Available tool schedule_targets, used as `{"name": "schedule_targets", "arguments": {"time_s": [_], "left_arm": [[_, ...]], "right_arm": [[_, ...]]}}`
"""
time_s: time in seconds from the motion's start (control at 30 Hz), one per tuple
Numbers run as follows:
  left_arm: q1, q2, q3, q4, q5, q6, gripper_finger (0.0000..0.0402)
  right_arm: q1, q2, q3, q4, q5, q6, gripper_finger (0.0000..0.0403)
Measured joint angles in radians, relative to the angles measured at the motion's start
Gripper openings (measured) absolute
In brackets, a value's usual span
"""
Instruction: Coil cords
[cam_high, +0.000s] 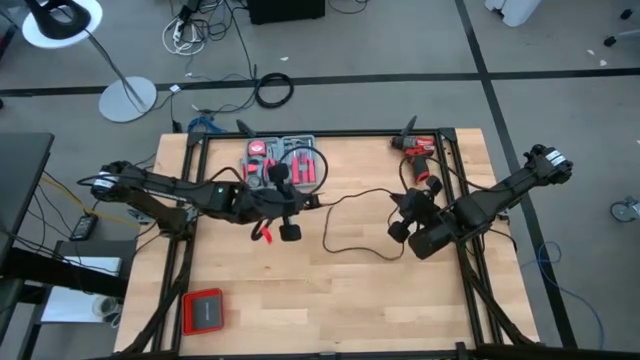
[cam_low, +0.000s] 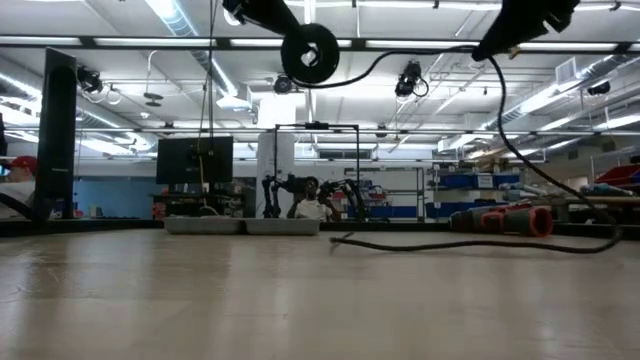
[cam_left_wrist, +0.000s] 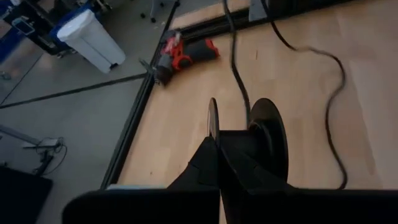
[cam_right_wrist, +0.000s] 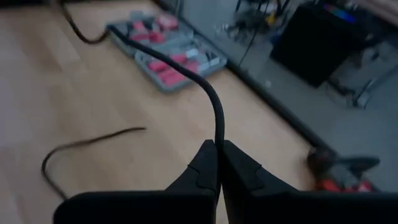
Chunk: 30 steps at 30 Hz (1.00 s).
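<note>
We see the left gripper (cam_left_wrist: 219, 149) clamped on a black spool and the right gripper (cam_right_wrist: 219, 152) pinching the cable (cam_high: 345, 225) mid-length. The slack sprawls from 9 toward 3 o'clock; no coil is formed.

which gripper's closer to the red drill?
Right. The right gripper hangs just in front of the drill, shut on the cord. The left gripper is across the table by the tool case, gripping a black spool.
</note>
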Motion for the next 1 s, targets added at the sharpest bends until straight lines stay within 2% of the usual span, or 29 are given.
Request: {"name": "schedule_targets", "arguments": {"time_s": [0.27, 0.5, 0.6, 0.7, 0.83, 1.0], "left_arm": [[0.0, 0.045, 0.0, -0.098, -0.005, -0.026, 0.0], [0.004, 0.116, 0.0, -0.094, -0.049, -0.021, 0.0], [0.007, 0.141, 0.0, -0.09, -0.078, -0.021, 0.0], [0.009, 0.157, 0.0, -0.05, -0.103, -0.023, 0.0], [0.01, 0.163, -0.001, 0.094, -0.129, -0.001, 0.0], [0.01, 0.165, -0.001, 0.277, -0.132, 0.056, 0.0]], "right_arm": [[-0.003, -0.012, 0.012, 0.089, 0.12, -0.116, 0.0003], [0.019, -0.014, 0.012, 0.356, 0.116, -0.359, 0.0003], [0.04, -0.016, 0.012, 0.498, 0.093, -0.478, 0.0003], [0.047, -0.016, 0.012, 0.617, 0.003, -0.55, 0.0003], [0.038, 0.017, 0.012, 0.724, -0.102, -0.609, 0.0003], [0.038, 0.081, 0.012, 0.809, -0.144, -0.662, 0.0004]]}}
